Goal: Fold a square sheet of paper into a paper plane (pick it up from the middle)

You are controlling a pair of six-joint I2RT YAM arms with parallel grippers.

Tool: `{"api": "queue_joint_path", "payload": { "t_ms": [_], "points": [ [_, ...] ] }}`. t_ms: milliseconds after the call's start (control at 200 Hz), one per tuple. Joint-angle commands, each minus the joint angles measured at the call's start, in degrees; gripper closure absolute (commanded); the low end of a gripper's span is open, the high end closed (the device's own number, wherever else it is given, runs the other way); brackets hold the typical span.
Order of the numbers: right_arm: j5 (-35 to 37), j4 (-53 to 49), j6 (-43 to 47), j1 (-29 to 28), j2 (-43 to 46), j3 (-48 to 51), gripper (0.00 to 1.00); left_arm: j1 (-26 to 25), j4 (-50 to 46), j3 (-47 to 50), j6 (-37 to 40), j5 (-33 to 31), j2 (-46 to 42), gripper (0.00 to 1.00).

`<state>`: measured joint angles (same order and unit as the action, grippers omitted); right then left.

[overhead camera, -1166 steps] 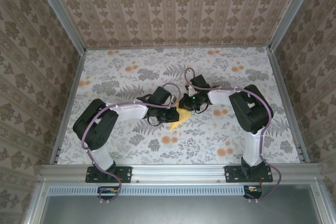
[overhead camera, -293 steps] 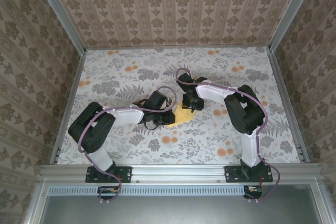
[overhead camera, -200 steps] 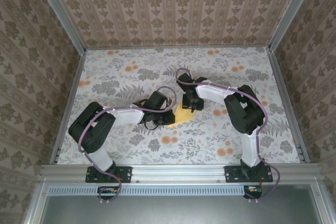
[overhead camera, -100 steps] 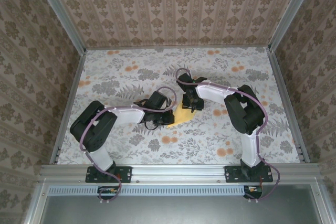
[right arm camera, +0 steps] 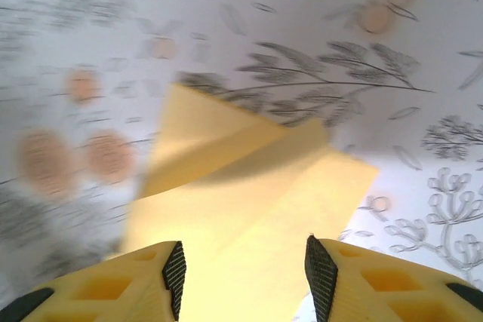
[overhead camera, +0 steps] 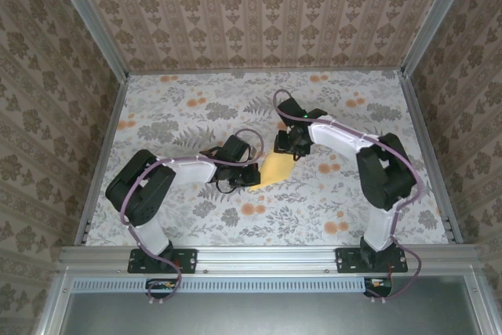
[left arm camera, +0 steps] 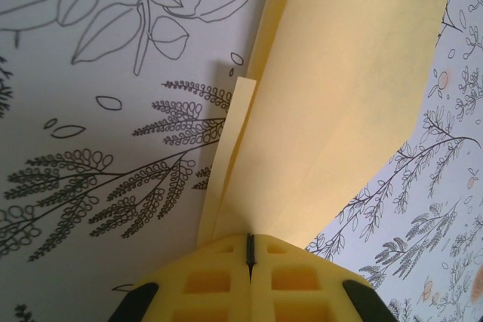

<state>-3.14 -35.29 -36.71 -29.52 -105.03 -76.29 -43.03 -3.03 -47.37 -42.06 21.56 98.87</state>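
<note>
Left gripper (left arm camera: 250, 250) has closed over the last second. Its yellow pads now meet with no gap, apparently pinching the near edge of the thin pale-yellow square sheet of paper (left arm camera: 339, 96). In the top view, this gripper (overhead camera: 249, 180) sits at 8 o'clock of the sheet (overhead camera: 274, 169), touching it.

The sheet lies near the middle of the grey floral-print table top (overhead camera: 196, 115). It is already partly folded:
- In the right wrist view, one flap lies doubled over the sheet (right arm camera: 249, 186), with its crease running toward 2 o'clock.
- In the left wrist view, a narrow strip stands up along the 9 o'clock edge.

It is not yet a dart shape.

Right gripper (overhead camera: 286, 145) has drawn back from the sheet toward 1 o'clock since half a second ago, and the right arm's elbow has swung toward 3 o'clock. In its own wrist view, this gripper (right arm camera: 245, 269) shows jaws apart, with the paper below the gap and nothing clamped.

Judgement:
1. Control of the sheet has passed to the left arm.
2. The right arm is free to set up the next crease.
3. The fold sequence is at an intermediate stage.

No brand, label or legible writing appears on the sheet, the pads or the table top. The orange flower prints (overhead camera: 252, 209) are pattern only.
</note>
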Motion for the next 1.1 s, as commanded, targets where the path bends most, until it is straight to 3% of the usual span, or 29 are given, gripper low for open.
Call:
{"api": "queue_joint_path", "payload": {
  "t_ms": [0,175,305,820,1095],
  "points": [
    [-10.5,7.0,3.2,-0.5,3.1,3.1,0.57,0.0,-5.9,0.6,-0.2,-1.2,3.0,0.99],
    [-21.0,15.1,2.5,-1.8,0.9,8.1,0.79,0.0,-6.0,0.7,-0.1,-1.0,3.0,1.0],
    [-23.7,18.1,1.5,-2.7,-1.7,9.0,0.87,0.1,-6.0,0.6,0.0,-0.9,3.1,1.0],
    [-24.1,21.7,2.6,-2.8,-7.8,11.9,0.93,0.1,-6.5,0.6,-0.7,-0.8,3.5,1.0],
    [-28.2,34.6,3.8,4.2,-7.7,20.0,0.94,0.4,-6.6,2.1,-1.7,0.5,3.8,1.0]
  ]
}}
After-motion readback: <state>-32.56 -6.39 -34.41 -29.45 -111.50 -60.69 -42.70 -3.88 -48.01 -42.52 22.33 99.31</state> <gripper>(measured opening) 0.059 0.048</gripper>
